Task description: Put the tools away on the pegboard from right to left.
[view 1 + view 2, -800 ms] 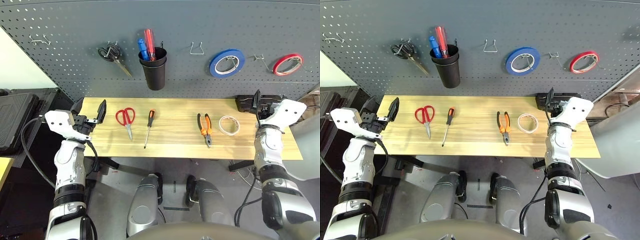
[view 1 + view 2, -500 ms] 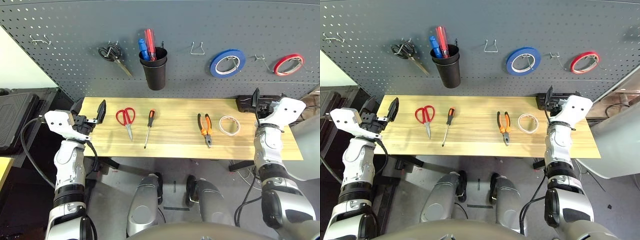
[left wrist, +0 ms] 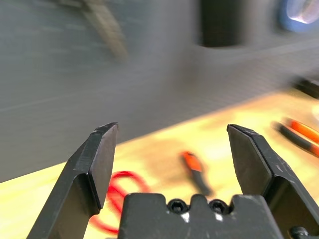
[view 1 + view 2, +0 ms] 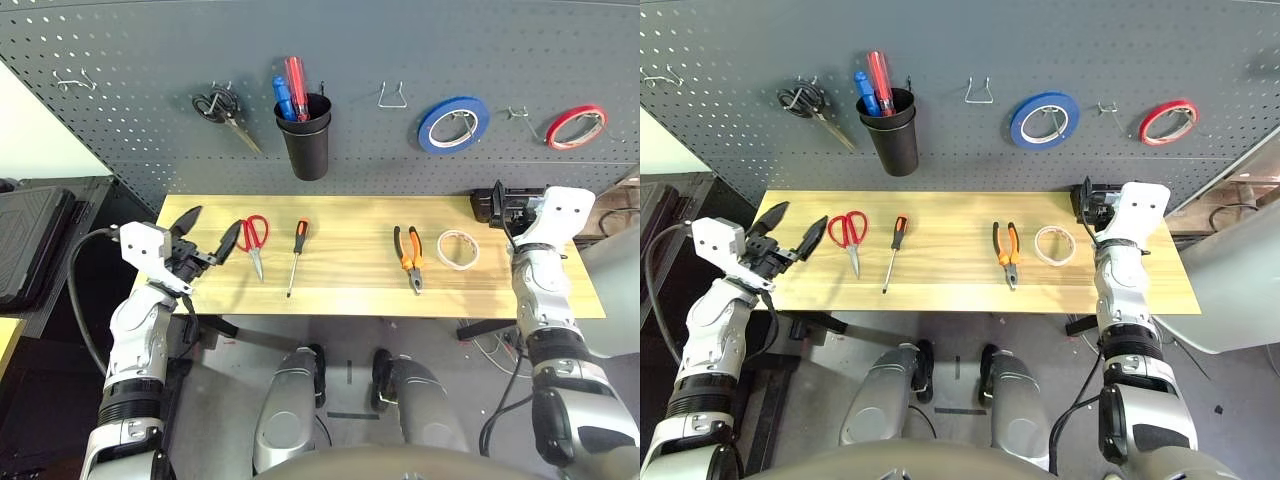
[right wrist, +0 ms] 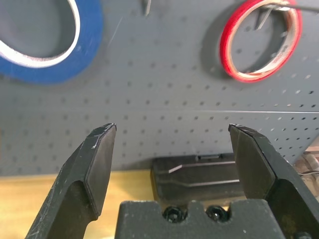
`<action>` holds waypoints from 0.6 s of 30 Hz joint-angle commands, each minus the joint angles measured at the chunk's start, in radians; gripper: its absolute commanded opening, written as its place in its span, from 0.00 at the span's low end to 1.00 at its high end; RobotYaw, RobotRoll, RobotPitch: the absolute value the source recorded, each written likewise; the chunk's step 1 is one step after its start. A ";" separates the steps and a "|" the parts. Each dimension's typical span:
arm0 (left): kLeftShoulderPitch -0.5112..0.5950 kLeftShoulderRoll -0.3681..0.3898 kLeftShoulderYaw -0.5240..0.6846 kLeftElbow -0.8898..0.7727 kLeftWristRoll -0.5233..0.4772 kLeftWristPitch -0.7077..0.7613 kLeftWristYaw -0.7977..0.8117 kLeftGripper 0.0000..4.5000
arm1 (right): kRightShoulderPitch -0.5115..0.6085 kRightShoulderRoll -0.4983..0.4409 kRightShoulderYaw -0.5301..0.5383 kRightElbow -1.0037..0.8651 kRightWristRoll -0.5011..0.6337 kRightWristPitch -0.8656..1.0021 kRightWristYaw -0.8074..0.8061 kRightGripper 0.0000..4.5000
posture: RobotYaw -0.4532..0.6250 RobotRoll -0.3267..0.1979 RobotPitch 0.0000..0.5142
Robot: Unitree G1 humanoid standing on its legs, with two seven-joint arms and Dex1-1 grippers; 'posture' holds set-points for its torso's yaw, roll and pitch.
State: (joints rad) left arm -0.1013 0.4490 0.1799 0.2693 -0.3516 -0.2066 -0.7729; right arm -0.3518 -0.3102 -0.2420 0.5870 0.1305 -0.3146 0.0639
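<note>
Tools all lie on the wood bench (image 4: 340, 295), none hung yet. Right to left: white tape (image 4: 458, 250) flat, pliers (image 4: 409, 257) just beside it w/ handles toward the pegboard (image 4: 120, 130), then well apart the screwdriver (image 4: 296, 255) w/ handle toward the board, then red scissors (image 4: 252, 240) w/ blades pointing toward me.

Pegboard stands behind the bench. On it, left to right: black scissors (image 4: 225, 112) on a hook, black cup (image 4: 306, 140) w/ blue and red handles sticking out, bare wire hook (image 4: 393, 96), blue tape (image 4: 453, 124), red tape (image 4: 575, 126).

My left gripper (image 4: 206, 235) sits over the bench's left end, fingers spread wide, nothing between them; tips aim level toward the pegboard, right finger high above the red scissors' loops. My right gripper (image 5: 172, 149) is at the bench's right end, fingers wide apart, empty, facing the board below the blue and red tapes, w/ a black box (image 5: 197, 174) just ahead of it at the bench's back edge.
</note>
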 commanded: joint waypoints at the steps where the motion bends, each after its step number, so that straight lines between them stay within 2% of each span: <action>1: 0.015 0.045 -0.071 -0.049 0.033 0.044 -0.087 0.99 | 0.036 -0.041 0.024 -0.040 -0.028 0.093 0.040 1.00 | 0.47 0.62 0.38; 6: 0.006 0.093 -0.163 -0.070 0.103 0.055 -0.143 0.99 | 0.034 -0.096 0.061 -0.072 -0.050 0.243 0.106 1.00 | 0.45 0.62 0.41; 11: -0.007 0.127 -0.231 -0.061 0.191 0.046 -0.150 0.99 | -0.010 -0.153 0.121 -0.045 -0.047 0.333 0.281 1.00 | 0.44 0.62 0.46; 18: 0.008 0.135 -0.258 -0.081 0.251 0.019 -0.130 0.99 | -0.057 -0.208 0.210 0.004 -0.075 0.396 0.484 1.00 | 0.45 0.62 0.54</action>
State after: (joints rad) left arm -0.1122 0.5735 -0.0580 0.2065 -0.1248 -0.1756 -0.9035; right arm -0.4182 -0.5063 -0.0588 0.5619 0.0712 0.0600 0.5044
